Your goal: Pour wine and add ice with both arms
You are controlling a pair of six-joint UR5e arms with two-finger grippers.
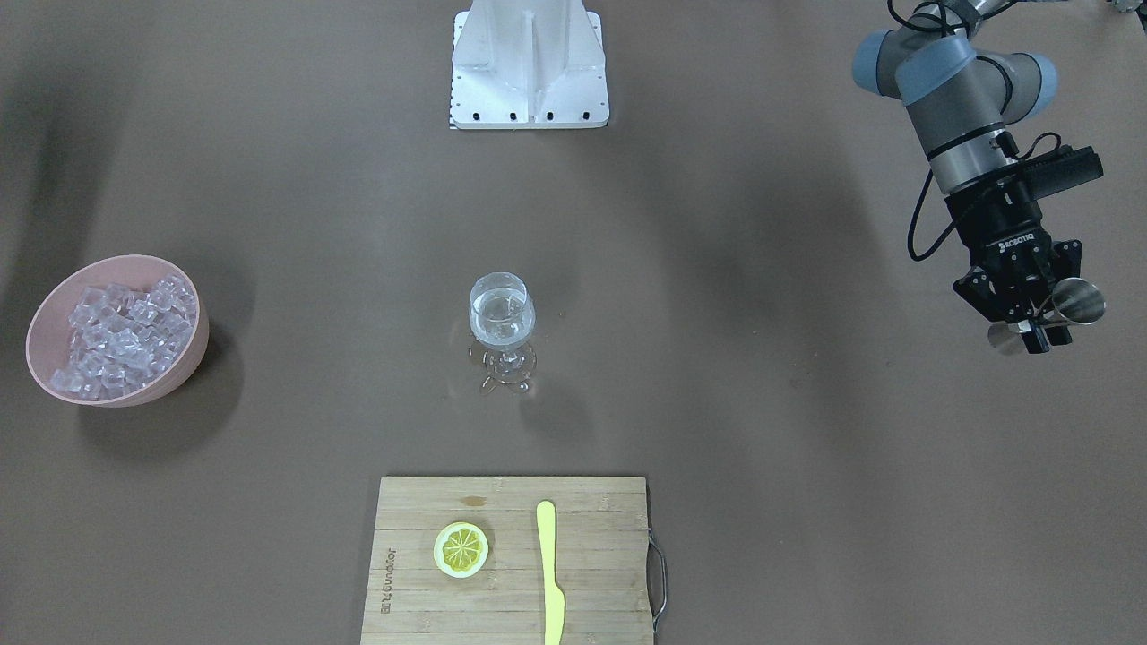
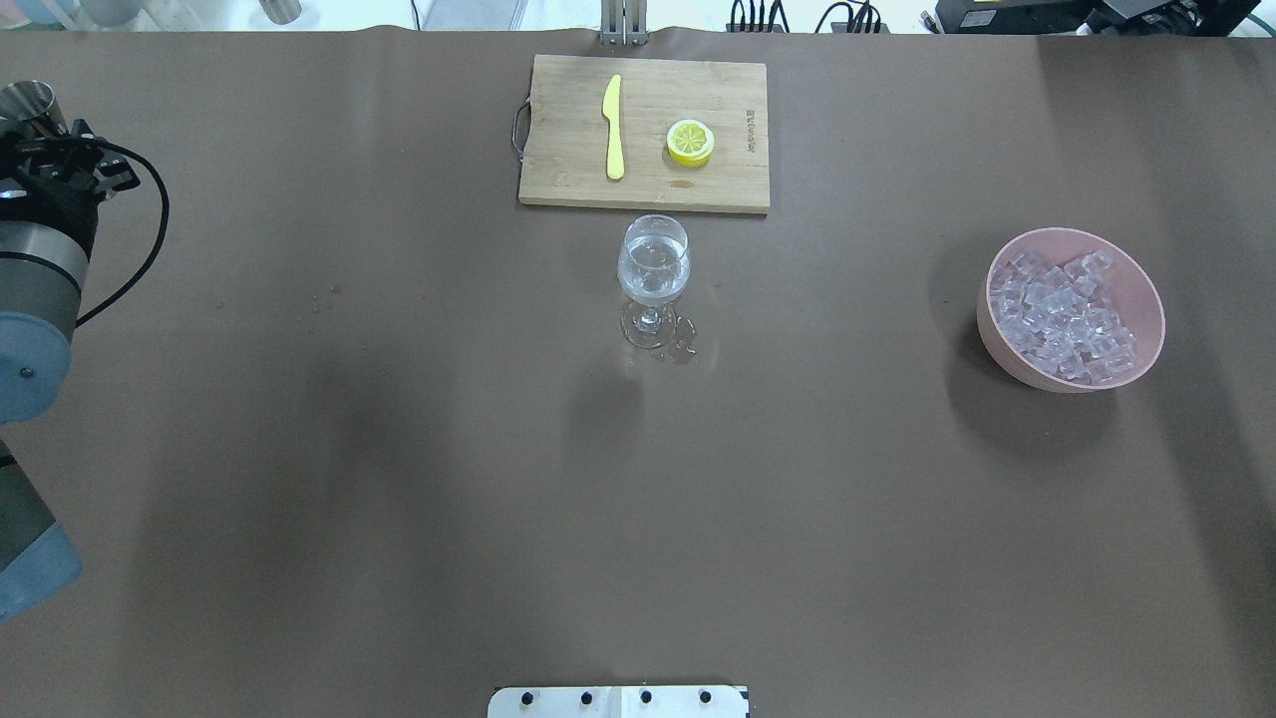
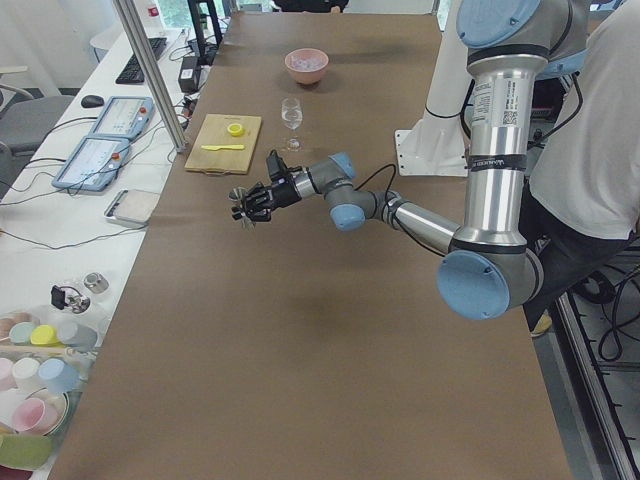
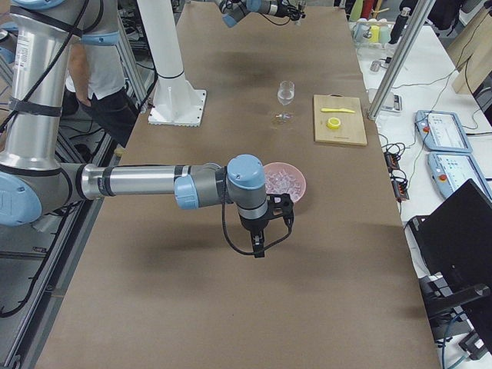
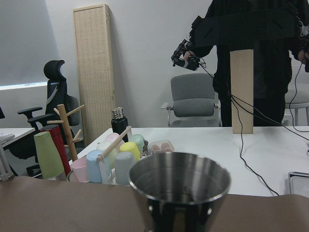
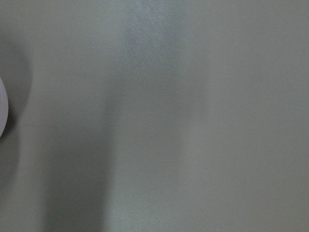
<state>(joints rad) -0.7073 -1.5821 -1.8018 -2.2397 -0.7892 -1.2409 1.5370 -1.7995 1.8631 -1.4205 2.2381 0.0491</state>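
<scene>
Gripping a steel jigger point(image 1: 1080, 300) at its narrow waist, the left gripper point(image 1: 1032, 315) hangs over the robot's left end of the table point(image 1: 717, 403), well apart from everything else, jaws clamped on the metal. The wine point(image 1: 502, 330) sits as a shallow clear pool in the wine glass point(image 1: 503, 309) at the table's middle, with a wet patch point(image 2: 684, 349) beside the foot. The ice point(image 1: 121, 333) is heaped in the pink bowl point(image 1: 193, 358) at the robot's right end. The right gripper point(image 4: 259, 240) hovers near that bowl in the right side view, and its fingers are spread (its own camera shows only bare table and a sliver of pale rim). The cubes look hard, light and slick, so one is probably best pinched across two flat opposite faces, taken from the top of the heap where the fingers have room. A corner grip would likely let it squirt free. The glass looks fragile and top-heavy on its thin stem, so a cube should be let go low over the rim, not dropped from height.
</scene>
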